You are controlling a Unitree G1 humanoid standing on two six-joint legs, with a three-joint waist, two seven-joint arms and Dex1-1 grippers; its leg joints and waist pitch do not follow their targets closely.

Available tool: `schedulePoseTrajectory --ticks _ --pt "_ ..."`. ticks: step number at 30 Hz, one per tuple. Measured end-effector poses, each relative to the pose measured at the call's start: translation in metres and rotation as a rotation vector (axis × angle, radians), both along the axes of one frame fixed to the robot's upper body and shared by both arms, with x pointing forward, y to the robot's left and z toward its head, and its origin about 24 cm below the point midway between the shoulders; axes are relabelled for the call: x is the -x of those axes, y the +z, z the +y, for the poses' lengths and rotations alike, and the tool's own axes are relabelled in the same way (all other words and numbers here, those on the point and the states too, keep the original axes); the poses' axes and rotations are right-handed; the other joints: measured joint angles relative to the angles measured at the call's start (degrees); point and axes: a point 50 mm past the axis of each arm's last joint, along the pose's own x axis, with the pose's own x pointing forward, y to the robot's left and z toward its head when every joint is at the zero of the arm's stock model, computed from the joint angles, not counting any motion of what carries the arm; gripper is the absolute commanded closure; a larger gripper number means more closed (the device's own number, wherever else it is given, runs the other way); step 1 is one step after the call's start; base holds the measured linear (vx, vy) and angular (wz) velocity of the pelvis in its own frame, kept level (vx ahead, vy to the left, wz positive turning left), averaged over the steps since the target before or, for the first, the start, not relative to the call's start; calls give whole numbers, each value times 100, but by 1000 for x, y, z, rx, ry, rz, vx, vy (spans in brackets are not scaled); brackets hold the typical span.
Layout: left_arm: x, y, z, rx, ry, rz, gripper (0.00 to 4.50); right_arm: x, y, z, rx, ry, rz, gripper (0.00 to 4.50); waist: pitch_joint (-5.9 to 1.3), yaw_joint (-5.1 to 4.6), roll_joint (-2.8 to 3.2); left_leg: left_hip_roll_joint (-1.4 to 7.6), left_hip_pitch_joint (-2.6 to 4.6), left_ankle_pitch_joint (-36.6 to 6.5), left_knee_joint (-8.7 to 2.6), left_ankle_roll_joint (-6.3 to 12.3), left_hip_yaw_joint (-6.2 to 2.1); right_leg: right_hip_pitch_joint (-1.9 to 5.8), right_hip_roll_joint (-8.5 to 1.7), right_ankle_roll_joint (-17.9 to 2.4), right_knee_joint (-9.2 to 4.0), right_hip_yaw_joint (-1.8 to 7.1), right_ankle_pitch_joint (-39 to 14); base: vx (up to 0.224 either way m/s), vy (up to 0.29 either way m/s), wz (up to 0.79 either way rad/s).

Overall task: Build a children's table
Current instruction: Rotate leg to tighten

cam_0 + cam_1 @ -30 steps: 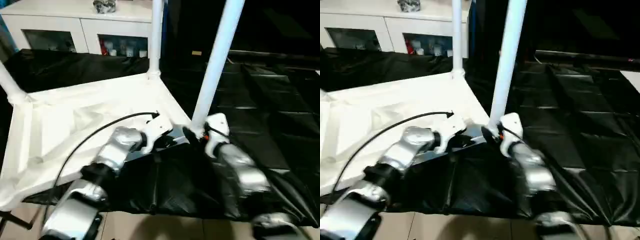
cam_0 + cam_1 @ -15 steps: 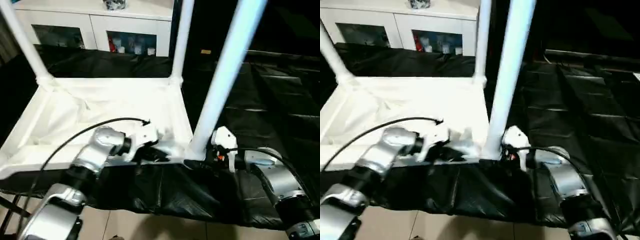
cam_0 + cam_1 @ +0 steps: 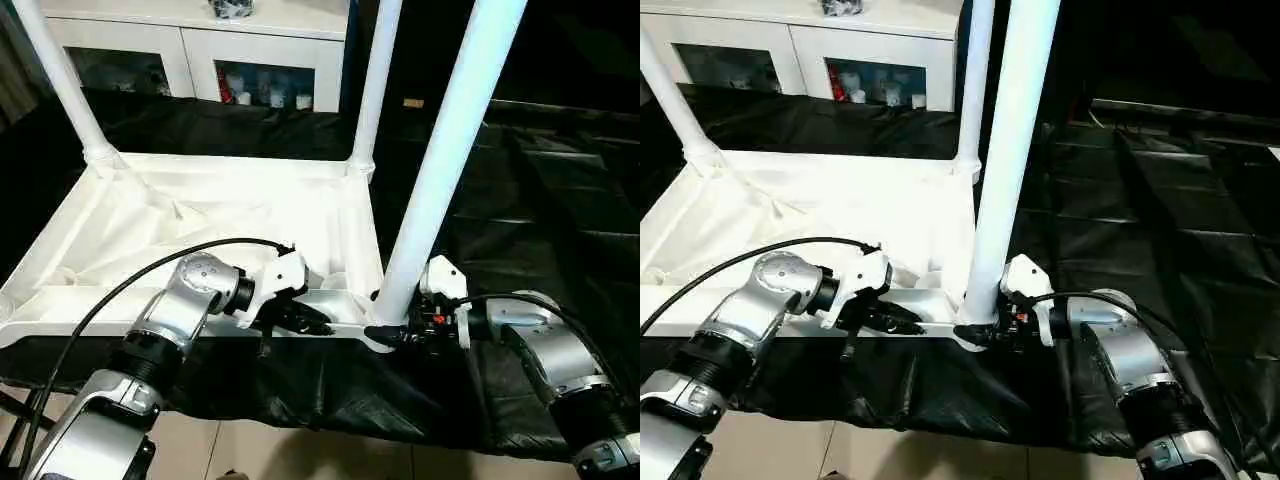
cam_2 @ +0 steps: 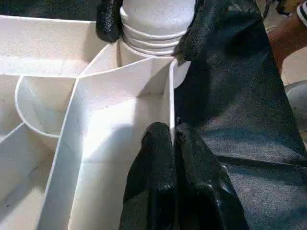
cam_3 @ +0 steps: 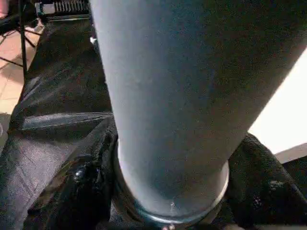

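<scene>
The children's table top [image 3: 200, 215] lies upside down, white, ribbed side up. Three white legs stand in its corner sockets: far left [image 3: 60, 85], far right [image 3: 378, 85] and near right [image 3: 440, 170]. My left gripper [image 3: 312, 322] is shut on the thin near rim wall [image 4: 171, 96], a finger on each side of it. My right gripper [image 3: 388, 335] reaches in from the right at the base of the near right leg. Its black fingertips [image 4: 108, 21] press on both sides of the ridged collar [image 4: 153, 33], and the leg [image 5: 172, 96] rises between them.
A black sheet [image 3: 540, 200] covers the work surface and hangs over its near edge. A white cabinet [image 3: 200, 40] with glass doors stands behind. Tiled floor [image 3: 300, 455] lies below the near edge. A person's arm [image 4: 288, 33] is at the edge of the left wrist view.
The camera has moved, shifting the whole picture. My right gripper has narrowed around the base of the near right leg. The left gripper keeps its hold on the rim.
</scene>
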Motion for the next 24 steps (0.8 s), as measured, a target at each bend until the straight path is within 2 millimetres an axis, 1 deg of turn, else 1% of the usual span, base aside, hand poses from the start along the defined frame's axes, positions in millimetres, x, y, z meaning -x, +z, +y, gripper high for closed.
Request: schedulePoseTrajectory --ticks 3,6,9,10,14,15,16,17,20,21,22,23,24 --pt "-5 -2 -4 4 80 -30 450 -6 -5 3 -28 -150 -16 181 0 -19 1 -3 5 2 6 0 3 4 -5 1 8 6 1 0 0 0" --pt "-12 -4 -16 12 193 -59 450 -17 -11 8 -63 -376 -34 181 -2 -80 -2 -3 12 2 11 -1 -1 7 -8 25 9 7 -11 0 0 0" --pt "-15 -5 -26 11 254 -82 450 -23 -14 12 -73 -517 -51 182 -10 -103 4 -4 13 2 10 -1 -4 7 -10 30 8 7 -14 0 0 0" --pt "-17 -6 -29 11 276 -91 450 -26 -14 15 -74 -563 -55 182 -14 -105 5 -3 13 2 9 -1 -3 8 -10 29 8 7 -13 0 0 0" --pt "-23 -7 -43 12 385 -133 450 -42 -14 32 -91 -804 -57 182 -23 -168 0 -5 12 1 2 -2 -3 7 -11 23 5 6 -10 0 0 0" --pt "-22 -7 -46 18 391 -136 450 -42 -15 31 -92 -827 -60 147 -27 -160 -6 -7 12 0 -1 -1 -3 7 -13 22 3 5 -9 0 0 0" --pt "-22 -7 -47 21 394 -137 450 -42 -15 31 -90 -835 -62 147 -29 -153 -9 -7 11 -1 -2 -1 -1 8 -13 20 2 5 -9 0 0 0" --pt "-22 -7 -48 22 395 -138 450 -42 -15 31 -90 -836 -64 112 -31 -148 -8 -8 10 -2 -5 0 -1 9 -13 19 -1 5 -8 0 0 0" --pt "-21 -7 -48 27 390 -140 450 -42 -14 33 -124 -834 -52 104 -32 -140 -3 -8 9 -2 -12 0 1 7 -13 19 -1 4 -8 0 0 0" --pt "-20 -7 -48 30 386 -140 450 -42 -14 31 -136 -825 -45 77 -32 -132 -2 -8 10 -2 -14 0 1 7 -13 21 -2 4 -9 0 0 0" --pt "-19 -7 -48 36 380 -140 450 -41 -14 29 -144 -812 -41 68 -32 -122 -3 -8 8 -2 -16 0 2 6 -13 22 -2 2 -11 0 0 0" --pt "-18 -7 -48 39 375 -139 450 -41 -13 27 -145 -800 -41 68 -32 -114 -3 -7 7 -2 -17 0 3 6 -13 22 -4 0 -11 0 0 0" --pt "-16 -7 -49 61 355 -125 450 -39 -13 24 -151 -760 -37 59 -31 -88 -3 -8 4 -2 -24 0 5 4 -13 22 -9 -1 -11 0 0 0"
